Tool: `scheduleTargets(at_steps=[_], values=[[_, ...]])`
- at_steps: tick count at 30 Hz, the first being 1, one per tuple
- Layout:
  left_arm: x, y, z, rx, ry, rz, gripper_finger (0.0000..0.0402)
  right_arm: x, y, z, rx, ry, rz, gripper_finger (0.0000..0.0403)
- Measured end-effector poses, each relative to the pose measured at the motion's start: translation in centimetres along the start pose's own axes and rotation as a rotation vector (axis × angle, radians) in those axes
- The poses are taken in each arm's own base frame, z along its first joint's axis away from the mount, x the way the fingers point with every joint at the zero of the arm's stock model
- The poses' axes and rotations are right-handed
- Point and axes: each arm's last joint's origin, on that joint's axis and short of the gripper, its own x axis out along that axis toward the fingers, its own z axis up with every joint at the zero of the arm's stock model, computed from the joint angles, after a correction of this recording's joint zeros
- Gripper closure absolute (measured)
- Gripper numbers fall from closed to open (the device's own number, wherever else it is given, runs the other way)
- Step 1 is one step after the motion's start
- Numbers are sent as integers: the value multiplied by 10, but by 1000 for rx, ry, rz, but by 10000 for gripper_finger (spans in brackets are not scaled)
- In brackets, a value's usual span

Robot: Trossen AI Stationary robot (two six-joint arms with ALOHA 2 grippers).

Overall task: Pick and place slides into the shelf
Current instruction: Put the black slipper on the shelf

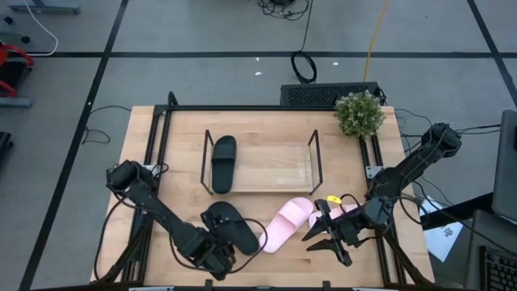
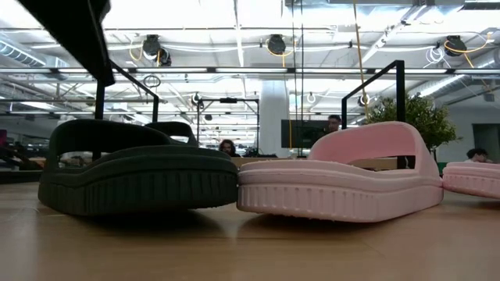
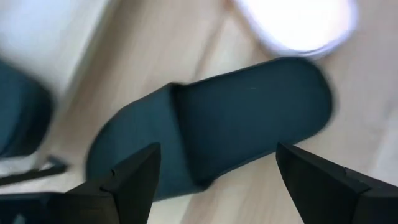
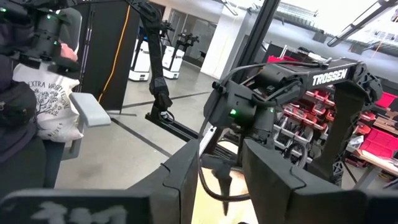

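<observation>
With one matte black slide sandal [image 1: 223, 163] already on the low wooden wire-ended shelf [image 1: 275, 179], the left gripper [image 3: 214, 177], jaws wide and empty, hovers over a second black slide [image 3: 211, 127] near the table's front, apparently about to descend and close on it.

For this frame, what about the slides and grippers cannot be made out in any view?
- Second pink slide: high view, mostly under the right gripper; low view, cut by the edge.
- Right gripper holding anything: not visible; its wrist view faces the room.
- Left gripper: open over the black slide; contact unclear, wrist view blurred.
- Shelved black slide: low view, hidden behind nearer slides.
</observation>
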Motion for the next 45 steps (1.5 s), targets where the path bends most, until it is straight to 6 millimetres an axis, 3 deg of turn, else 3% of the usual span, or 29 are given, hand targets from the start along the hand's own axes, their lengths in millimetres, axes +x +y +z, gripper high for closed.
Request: scheduleTargets(at_steps=[8,18,45], values=[[0,0,-2,-56,-18,21,83,0,1,-2,-5,15,5,287],[32,-2,-4,-39,82,110,82,0,1,-2,-5,19,7,287],[42,7,-1,-64,123,198,87,0,1,-3,1,24,14,287]])
